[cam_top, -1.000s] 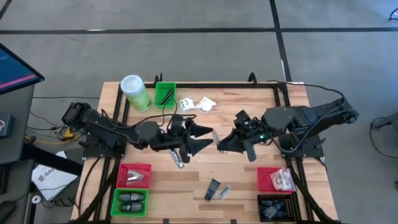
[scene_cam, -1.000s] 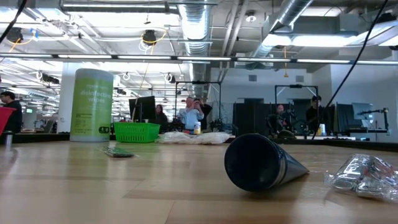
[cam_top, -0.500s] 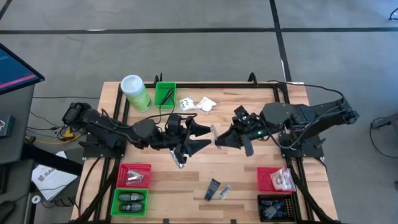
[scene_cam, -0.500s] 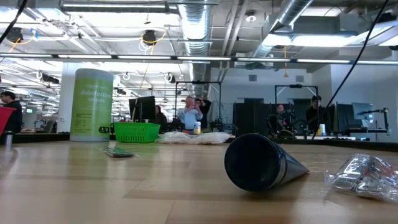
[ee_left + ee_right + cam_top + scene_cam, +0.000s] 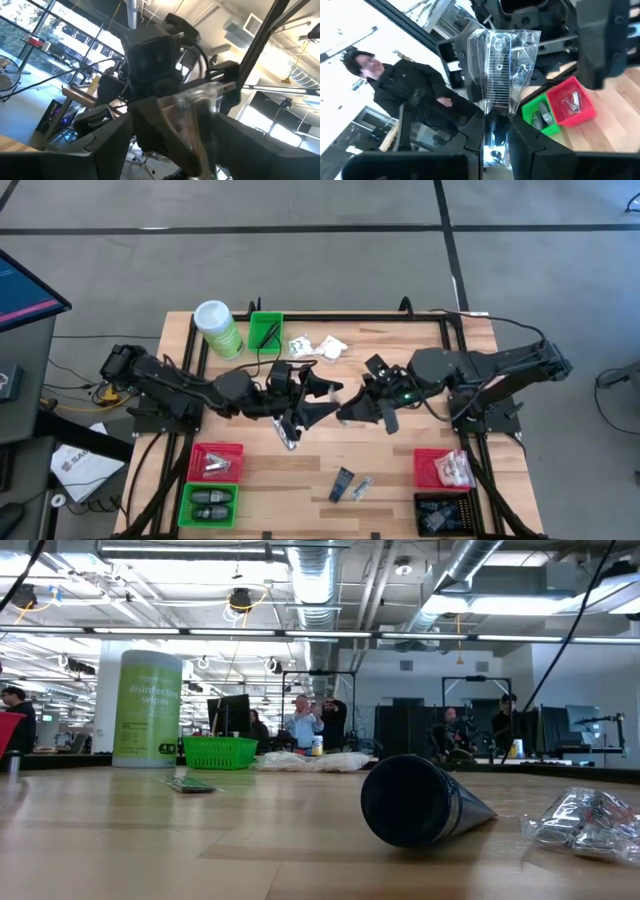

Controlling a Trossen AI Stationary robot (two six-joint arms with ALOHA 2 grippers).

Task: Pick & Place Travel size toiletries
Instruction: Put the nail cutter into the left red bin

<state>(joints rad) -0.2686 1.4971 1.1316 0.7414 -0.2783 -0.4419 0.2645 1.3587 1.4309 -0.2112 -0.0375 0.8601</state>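
My right gripper (image 5: 347, 406) is shut on a clear, silvery crinkly packet (image 5: 502, 65) above the middle of the table. My left gripper (image 5: 322, 398) faces it from the table's left, open. In the left wrist view the packet (image 5: 200, 105) stands between my left gripper's two spread fingers. A slim silvery item (image 5: 288, 435) lies on the table under the left arm. A dark tube and a silvery packet (image 5: 363, 487) lie near the front edge. White sachets (image 5: 318, 347) lie at the far side. My right gripper pinches one short end of the packet (image 5: 496, 119) between its two fingers. The fingers come roughly level from the table's right and lie along the packet. The rest of the packet sticks out past the fingertips toward the left gripper, lifted clear of the table. My left gripper's fingers stand on either side of the packet's free end (image 5: 202, 100); whether they touch it I cannot tell.
A tall green canister (image 5: 217, 328) and a green bin (image 5: 265, 330) stand at the far left. A red bin (image 5: 216, 461) and a green bin (image 5: 208, 502) sit at the front left, a red bin (image 5: 442, 468) and a black bin (image 5: 440, 515) at the front right.
My right gripper has moved toward the table's left with the packet, closing on my left gripper, and has brought the packet's free end in between the left gripper's open fingers. The packet stays lifted clear of the table.
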